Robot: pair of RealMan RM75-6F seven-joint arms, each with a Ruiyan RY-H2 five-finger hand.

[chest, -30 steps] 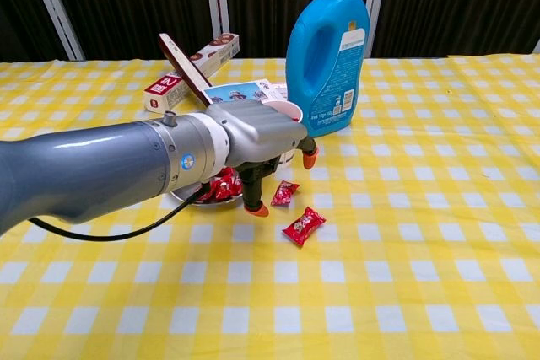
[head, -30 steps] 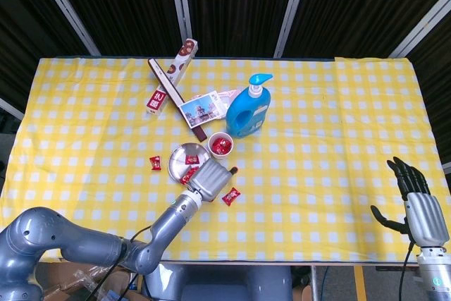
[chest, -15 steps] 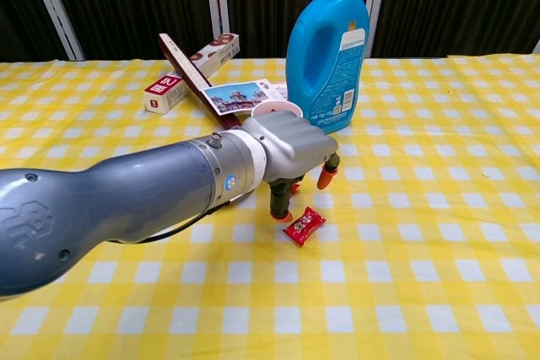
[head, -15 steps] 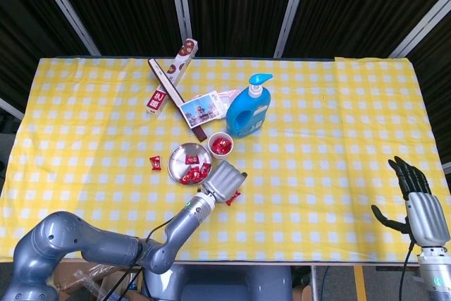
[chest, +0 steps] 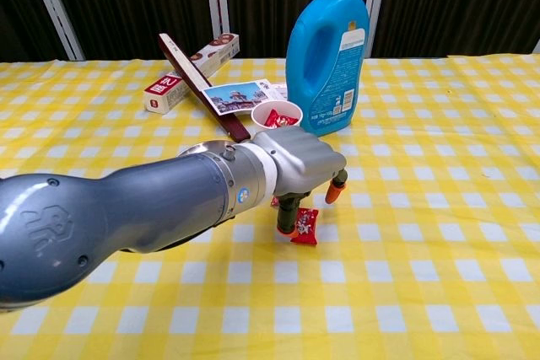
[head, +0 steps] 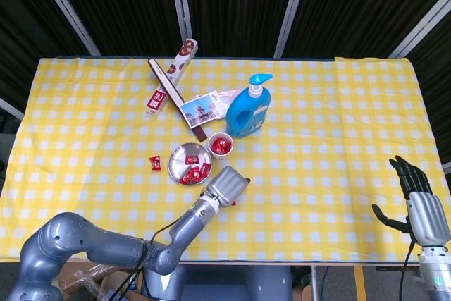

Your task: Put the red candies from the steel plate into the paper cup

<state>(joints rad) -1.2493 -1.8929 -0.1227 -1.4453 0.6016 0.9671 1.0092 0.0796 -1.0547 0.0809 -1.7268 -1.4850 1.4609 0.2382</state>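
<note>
While your left hand [chest: 297, 170] reaches for one red wrapped candy [chest: 305, 225] just off the round steel plate [head: 184, 155], your right hand [head: 420, 209] hangs open and empty past the table edge; white paper cup [head: 220, 145] beside the plate.

This looks like a robot test room or lab dressed up as a home scene, not a real kitchen. The tabletop [head: 338, 174] wears a yellow-and-white checked cloth, yet behind it hang dark corrugated panels [head: 232, 5] split by slanted pale metal struts [head: 292, 5], more like a studio booth than a house wall. Household odds and ends are laid out as props: a blue pump bottle [head: 248, 109], a long snack box [head: 171, 75], a picture postcard [head: 201, 108], a dark flat stick [head: 176, 99]. Grey machine arms [chest: 110, 217] reach over the near edge, and a black cable [head: 120, 283] trails below it.
</note>
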